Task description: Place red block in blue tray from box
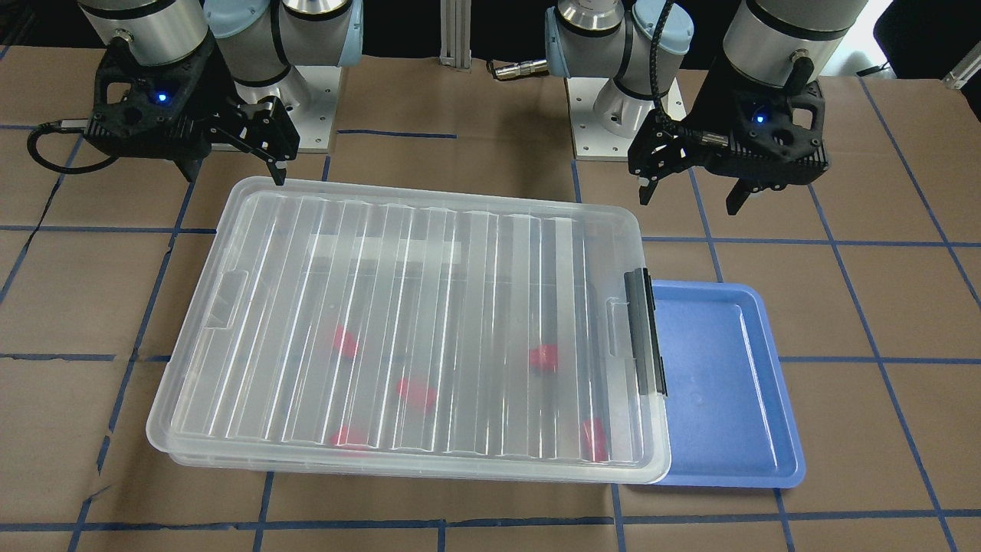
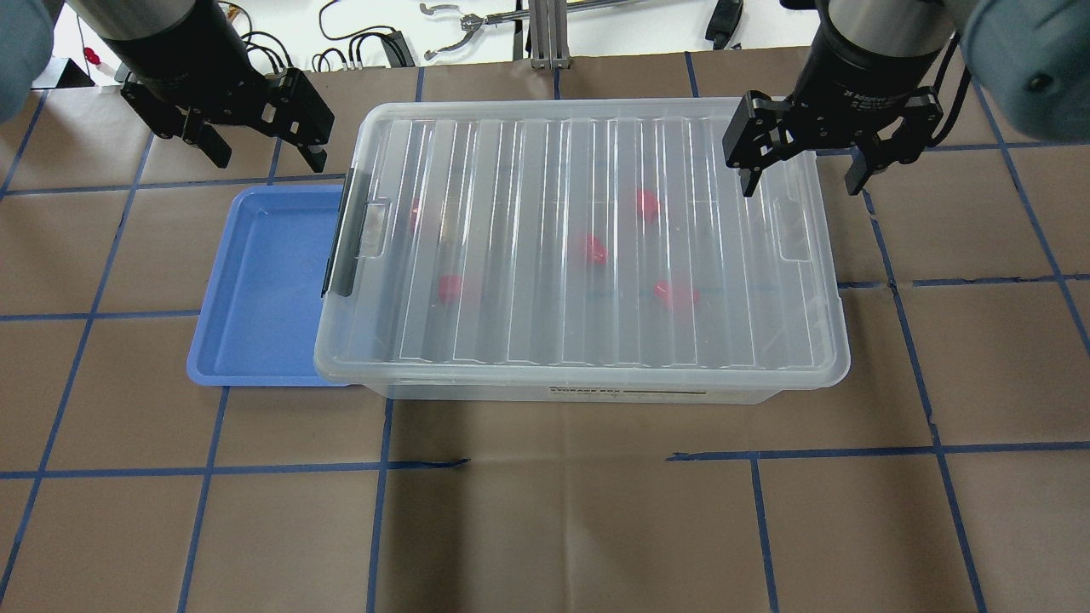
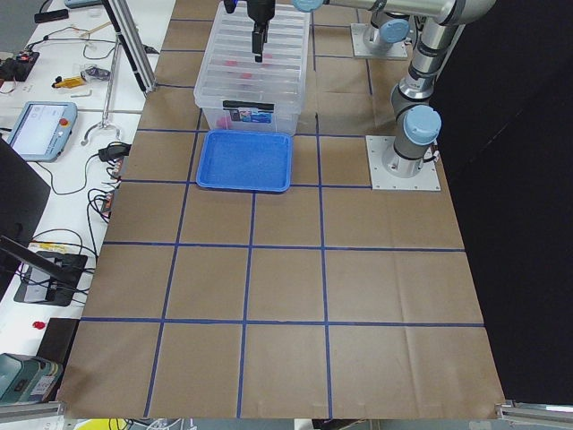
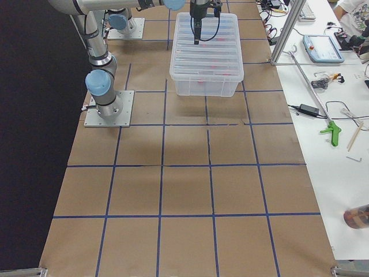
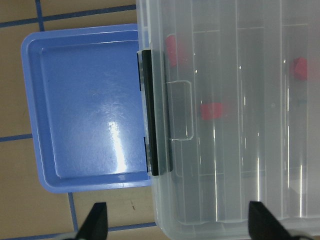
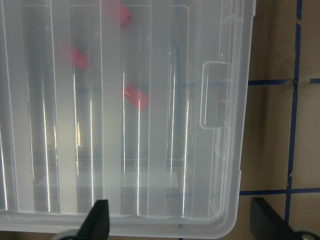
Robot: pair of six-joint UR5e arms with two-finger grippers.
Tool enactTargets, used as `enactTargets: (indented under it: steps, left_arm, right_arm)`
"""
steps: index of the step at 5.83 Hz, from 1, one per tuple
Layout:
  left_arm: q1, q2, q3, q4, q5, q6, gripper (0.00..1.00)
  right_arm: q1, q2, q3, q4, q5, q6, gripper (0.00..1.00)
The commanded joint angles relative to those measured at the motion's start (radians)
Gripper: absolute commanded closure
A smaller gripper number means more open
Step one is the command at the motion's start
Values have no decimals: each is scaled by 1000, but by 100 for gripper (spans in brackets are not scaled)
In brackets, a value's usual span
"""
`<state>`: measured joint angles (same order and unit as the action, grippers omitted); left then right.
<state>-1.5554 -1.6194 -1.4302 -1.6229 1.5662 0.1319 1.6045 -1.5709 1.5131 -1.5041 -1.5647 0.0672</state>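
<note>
Standing mid-frame in the front-facing view: one clear box (image 1: 414, 330), ribbed lid (image 1: 460, 253) on, black latch (image 1: 646, 331) at its right end.
- Five red blocks (image 1: 544, 358) show blurred through the lid, all inside the box, in its lower half.
- One blue tray (image 1: 728, 383) lies at the right, with its left edge tucked under the box rim.
- Both rest on a brown table (image 1: 843, 322) ruled with blue tape.
- The left gripper (image 1: 690, 198) is at upper right, spread wide and empty, above the table past the tray.
- The right gripper (image 1: 234, 170) is at upper left, spread wide and empty, with one tip over the box's upper left corner.

Overhead view:
- The box is at centre with the latch on its left end, and the tray is against it at the left.
- The blocks are scattered across the middle of the box, well apart.
- The left gripper is at upper left, above the tray's top edge.
- The right gripper is at upper right, over the box's upper right corner.

Left side view: the tray is at upper middle, with the box just above it.

Right side view: the box is at upper middle, and the tray is hidden behind it.

Left wrist view:
- The tray is at the left, the latch at centre and the box at the right.
- Three blocks are visible under the lid.
- The gripper shows as two dark tips at the bottom edge, well apart.

Right wrist view:
- A corner of the box fills the frame, with a strip of table at the right.
- Three blocks are at upper left.
- Two dark tips sit at the bottom edge, well apart.
</note>
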Motion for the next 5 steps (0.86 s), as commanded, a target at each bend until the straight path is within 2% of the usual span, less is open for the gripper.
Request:
enactTargets:
  steps: [1,5]
  left_arm:
    - [2,3,-1,0,0,2,2]
    - [3,4,1,0,-2,8,2]
  right_arm:
    - [2,5,3,-10,5,8,0]
    - [-14,0,3,2,2,11,0]
